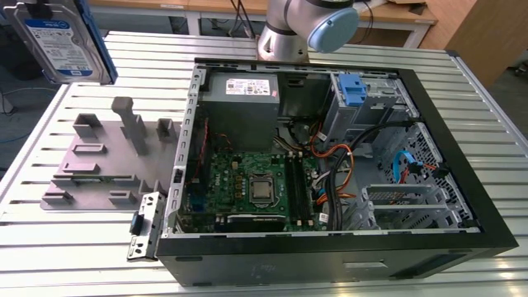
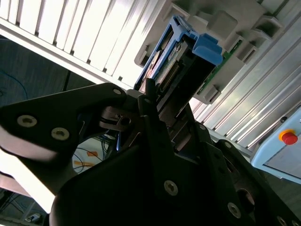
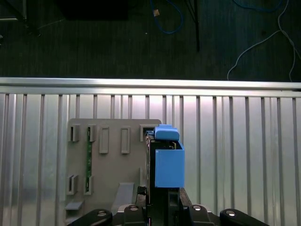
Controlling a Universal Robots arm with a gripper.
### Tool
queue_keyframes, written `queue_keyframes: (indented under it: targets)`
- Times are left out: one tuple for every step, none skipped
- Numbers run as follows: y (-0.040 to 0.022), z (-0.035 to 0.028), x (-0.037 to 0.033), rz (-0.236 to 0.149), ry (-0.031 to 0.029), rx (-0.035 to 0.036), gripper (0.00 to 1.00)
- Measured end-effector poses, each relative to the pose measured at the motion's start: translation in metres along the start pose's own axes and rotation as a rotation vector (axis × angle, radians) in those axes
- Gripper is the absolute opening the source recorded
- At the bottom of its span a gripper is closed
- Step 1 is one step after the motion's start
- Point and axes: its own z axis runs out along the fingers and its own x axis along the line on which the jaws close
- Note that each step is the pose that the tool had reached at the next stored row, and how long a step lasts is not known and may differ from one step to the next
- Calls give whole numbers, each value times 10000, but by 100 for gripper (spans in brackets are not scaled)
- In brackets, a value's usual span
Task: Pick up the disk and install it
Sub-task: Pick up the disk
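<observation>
— Setting?

— Ribbed aluminium table (image 1: 74, 247), with dark floor (image 3: 94, 42) and loose cords beyond its edge. Lying open on top, 1 black computer case (image 1: 330, 257): green motherboard (image 1: 247, 179) exposed, grey power-supply box (image 1: 243, 99) at the far end. Upright blue latch piece (image 1: 352, 90) near that box, toward the exterior view's right. Orange and black cables (image 1: 347, 154) bundled beside the motherboard.

— And the disk?

— Up in the air. Seen at the exterior view's upper left corner, the disk (image 1: 58, 40), white-and-blue label facing out, blue rail along 1 side. Well apart from the case, not yet installed.

— Held by what?

— Clamped in the black gripper (image 3: 162, 200), jaws closed on 1 end from both sides, the other end projecting free. Visible that way in both wrist views.

— Anything underneath?

— Grey moulded fixture (image 1: 91, 167) with posts and slots, flat on the table, just beside the case at the exterior view's left. In the first wrist view, disk poised edge-on over 1 side of that fixture, clear of it.

— And the machine itself?

— Silver-grey arm (image 1: 297, 25), pale blue joint cap, standing behind the far end of the case.
</observation>
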Motion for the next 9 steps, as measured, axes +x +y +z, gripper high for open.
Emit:
queue_keyframes:
  targets:
    - [0,-6,0,0,0,1,35]
    - [0,-14,-1,0,-1,2,35]
    - [1,-25,-1,0,0,3,35]
    - [2,-37,-2,0,-1,3,35]
    - [2,-50,-3,0,-1,4,35]
    - [3,-60,-3,-1,-2,4,35]
    - [3,-70,-4,-1,-1,3,35]
    - [4,-81,-4,-1,-1,4,35]
    - [4,-92,-5,-1,-1,3,35]
